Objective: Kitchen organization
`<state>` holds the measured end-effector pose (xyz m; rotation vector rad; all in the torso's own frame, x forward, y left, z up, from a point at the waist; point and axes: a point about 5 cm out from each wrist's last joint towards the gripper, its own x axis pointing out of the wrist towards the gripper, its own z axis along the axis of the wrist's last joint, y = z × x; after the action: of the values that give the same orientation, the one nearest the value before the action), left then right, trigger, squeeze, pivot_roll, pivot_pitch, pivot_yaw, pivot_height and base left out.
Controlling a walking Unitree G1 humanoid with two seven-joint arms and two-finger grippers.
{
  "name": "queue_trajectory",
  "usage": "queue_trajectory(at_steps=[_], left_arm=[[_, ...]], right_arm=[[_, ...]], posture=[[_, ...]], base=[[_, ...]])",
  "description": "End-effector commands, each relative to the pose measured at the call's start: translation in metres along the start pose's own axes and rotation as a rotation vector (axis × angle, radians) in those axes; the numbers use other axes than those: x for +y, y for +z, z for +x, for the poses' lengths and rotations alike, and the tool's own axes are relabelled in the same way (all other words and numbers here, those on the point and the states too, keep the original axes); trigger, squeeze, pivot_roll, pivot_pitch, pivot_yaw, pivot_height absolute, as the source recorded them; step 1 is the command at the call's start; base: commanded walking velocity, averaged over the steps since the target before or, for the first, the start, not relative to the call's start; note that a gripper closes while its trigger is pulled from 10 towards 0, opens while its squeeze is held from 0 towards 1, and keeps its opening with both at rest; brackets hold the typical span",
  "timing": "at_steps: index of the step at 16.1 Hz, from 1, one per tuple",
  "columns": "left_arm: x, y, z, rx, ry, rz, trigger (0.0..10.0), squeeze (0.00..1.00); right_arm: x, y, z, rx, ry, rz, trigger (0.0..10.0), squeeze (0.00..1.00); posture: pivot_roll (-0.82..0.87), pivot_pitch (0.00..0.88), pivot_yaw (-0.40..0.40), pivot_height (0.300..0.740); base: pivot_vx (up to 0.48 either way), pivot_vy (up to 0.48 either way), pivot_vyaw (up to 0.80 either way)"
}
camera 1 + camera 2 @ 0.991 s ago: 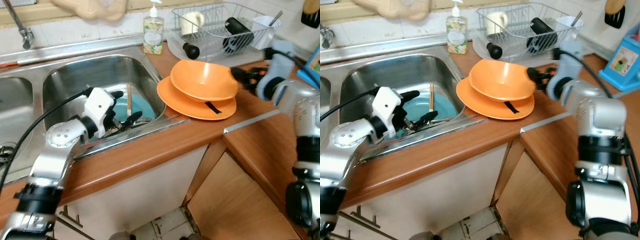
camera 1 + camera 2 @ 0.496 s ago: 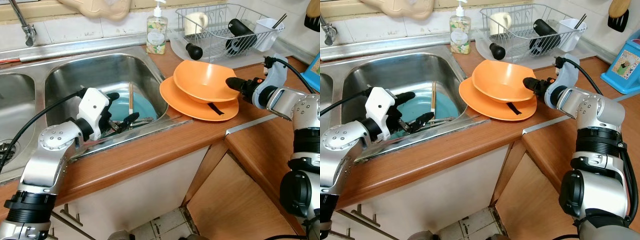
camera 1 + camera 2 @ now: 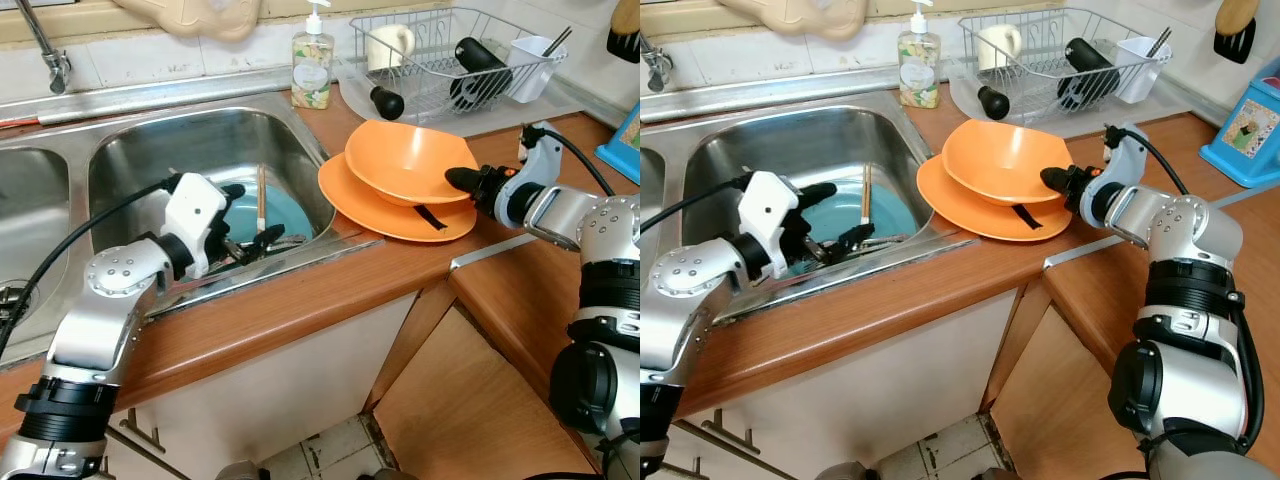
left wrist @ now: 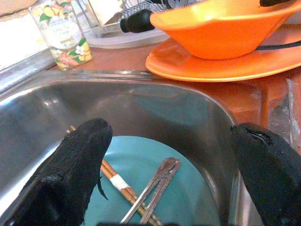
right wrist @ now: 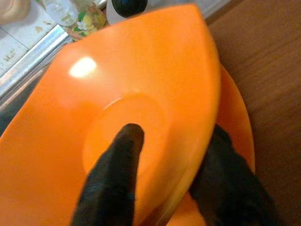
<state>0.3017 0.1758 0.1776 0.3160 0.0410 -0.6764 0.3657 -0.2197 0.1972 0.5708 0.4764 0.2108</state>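
The right gripper point(image 5: 164, 183) pinches the rim of the orange bowl point(image 3: 408, 160), one finger inside. The bowl sits on an orange plate point(image 3: 385, 210) just right of the sink point(image 3: 130, 150). The left gripper point(image 4: 169, 188) hangs spread wide over the sink's teal plate point(image 4: 188, 193).

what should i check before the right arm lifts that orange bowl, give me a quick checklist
1. Right end effector straddles the orange bowl rim, one finger inside, one outside: ok.
2. Fingers actually clamped on the rim: cannot tell.
3. Bowl sits on the orange plate, which may drag along when lifted: not ok.
4. Dish rack behind already holds a mug and dark items, room for the bowl: cannot tell.
5. Left end effector open over the sink, away from the bowl: ok.
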Motion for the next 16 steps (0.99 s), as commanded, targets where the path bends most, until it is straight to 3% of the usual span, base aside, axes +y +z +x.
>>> queue_trajectory(at_steps=[1, 9, 12, 14, 15, 16], left_arm=[[-0.001, 0.006, 0.004, -0.011, -0.004, 0.025, 10.0, 0.0], [-0.005, 0.006, 0.005, -0.004, -0.016, 0.042, 10.0, 0.0], [-0.001, 0.009, 0.009, -0.022, 0.013, 0.034, 10.0, 0.0], [0.007, 0.013, 0.013, -0.046, 0.071, -0.007, 10.0, 0.0], [0.011, 0.017, 0.016, -0.076, 0.106, -0.085, 10.0, 0.98], [0.012, 0.019, 0.018, -0.095, 0.11, -0.154, 10.0, 1.0]], right_arm=[[-0.002, -0.004, 0.0, 0.009, 0.01, 0.035, 0.0, 0.0], [-0.002, -0.013, 0.001, 0.006, 0.008, 0.049, 0.0, 0.0], [0.003, -0.006, -0.001, -0.061, 0.046, 0.057, 0.0, 0.0], [0.014, 0.006, -0.006, -0.139, 0.121, 0.058, 0.0, 0.0], [0.028, 0.014, -0.013, -0.213, 0.188, -0.029, 0.0, 0.0], [0.039, 0.017, -0.017, -0.275, 0.241, -0.135, 0.0, 0.0]], posture=[[-0.09, 0.0, -0.009, 0.74], [-0.08, 0.0, -0.009, 0.74], [-0.09, 0.0, -0.002, 0.74], [-0.09, 0.0, -0.002, 0.74], [-0.09, 0.0, -0.002, 0.74], [-0.09, 0.0, -0.002, 0.74]], base=[[0.0, 0.0, 0.0], [0.0, 0.0, 0.0], [0.0, 0.0, 0.0], [0.0, 0.0, 0.0], [0.0, 0.0, 0.0], [0.0, 0.0, 0.0]])
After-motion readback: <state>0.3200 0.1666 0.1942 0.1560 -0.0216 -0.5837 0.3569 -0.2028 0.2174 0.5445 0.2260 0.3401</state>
